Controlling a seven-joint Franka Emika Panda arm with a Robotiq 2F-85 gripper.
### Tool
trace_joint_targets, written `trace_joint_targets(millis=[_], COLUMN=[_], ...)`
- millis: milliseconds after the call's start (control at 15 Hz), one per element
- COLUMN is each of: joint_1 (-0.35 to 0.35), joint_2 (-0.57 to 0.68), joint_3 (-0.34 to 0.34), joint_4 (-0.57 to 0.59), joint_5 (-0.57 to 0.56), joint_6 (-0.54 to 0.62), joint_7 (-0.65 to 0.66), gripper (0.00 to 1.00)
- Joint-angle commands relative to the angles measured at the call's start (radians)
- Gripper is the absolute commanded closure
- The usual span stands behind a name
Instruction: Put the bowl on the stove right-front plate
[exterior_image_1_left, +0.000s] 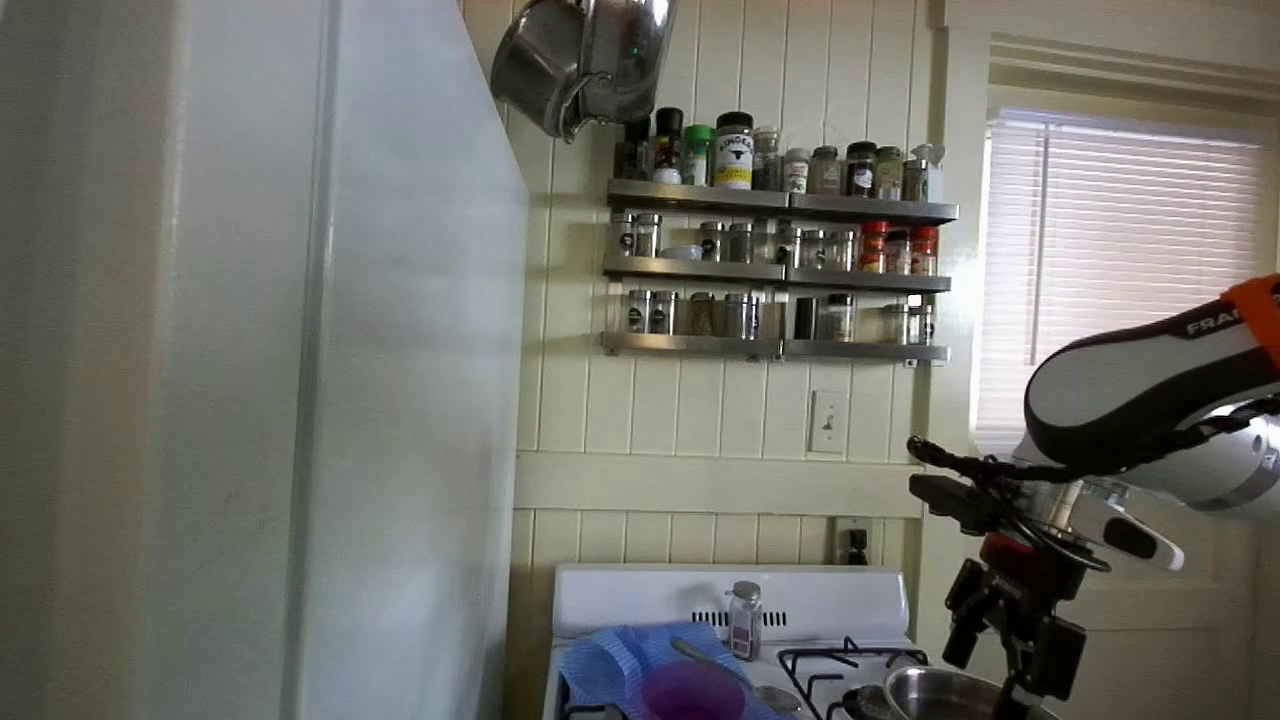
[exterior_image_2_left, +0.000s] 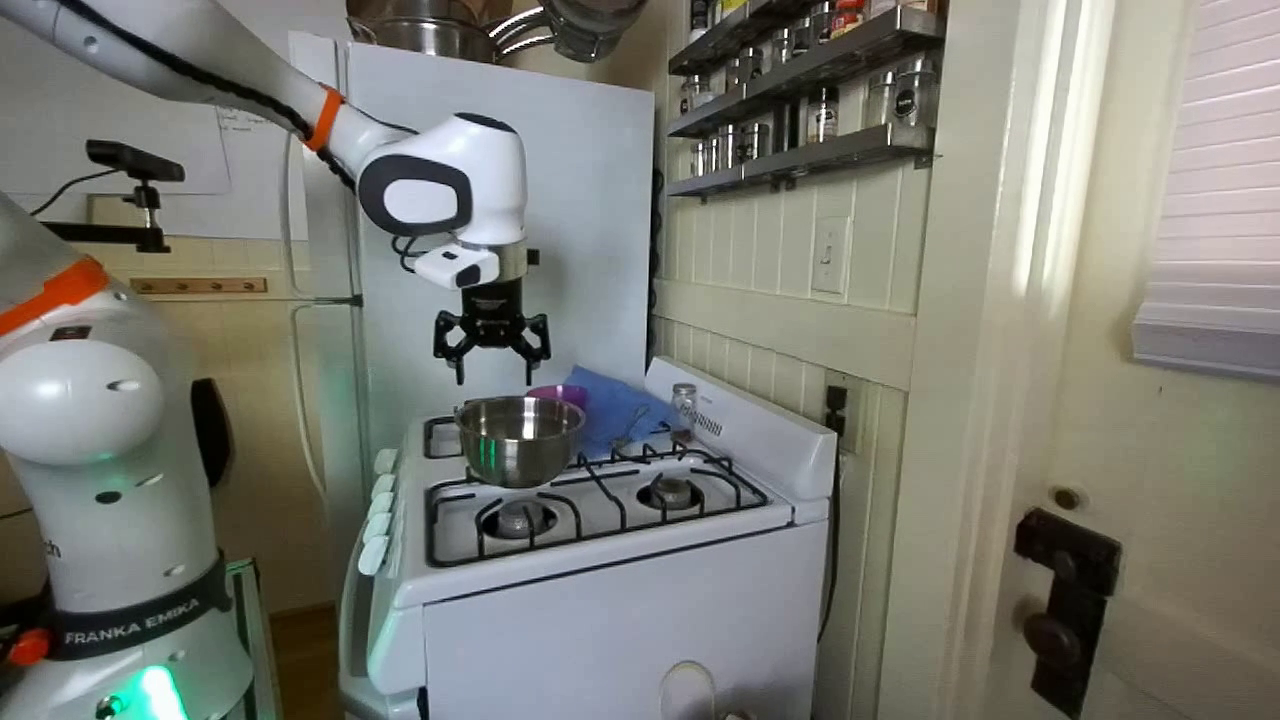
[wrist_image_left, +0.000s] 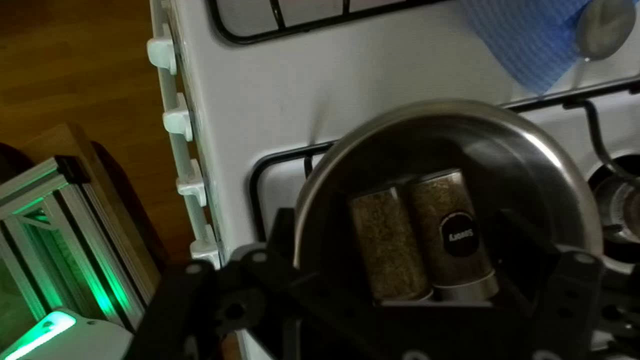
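My gripper (exterior_image_2_left: 495, 372), spread and holding nothing, hangs above the bowl (exterior_image_2_left: 518, 445).
Round, it has no long axis, so I judge my way is down to the rim (wrist_image_left: 442, 107); two jars (wrist_image_left: 392, 245) lie inside; the right-front burner (exterior_image_2_left: 520, 519) shows just beside it.

stove (exterior_image_2_left: 620, 615) | steel bowl (exterior_image_2_left: 520, 450) on grate (wrist_image_left: 254, 190) | blue cloth (exterior_image_2_left: 608, 400) | jar (exterior_image_2_left: 684, 408)

Cream paneled wall (exterior_image_1_left: 660, 410), pale blinds (exterior_image_1_left: 1130, 230).
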Motion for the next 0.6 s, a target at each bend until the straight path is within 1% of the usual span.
trace_joint_targets(millis=[0,267,400,467,533], joint_1=[0.016,-0.021,-0.045,-0.056,-0.082], joint_2=[-0.146,-0.262,-0.284,-0.273,-0.249], joint_3=[-0.037,-0.084,-0.110,-0.124,-0.065], joint_4=[-0.025,-0.022,0.011,0.036,0.017], joint_5=[-0.002,-0.036,-0.056,-0.066,-0.011], joint_6=[-0.118,-0.342,-0.452,-0.497,-0.433], joint_7=[-0.173,-0.393,-0.512,-0.574,-0.504], gripper=[0.00,0.00,0.00,0.00,0.00])
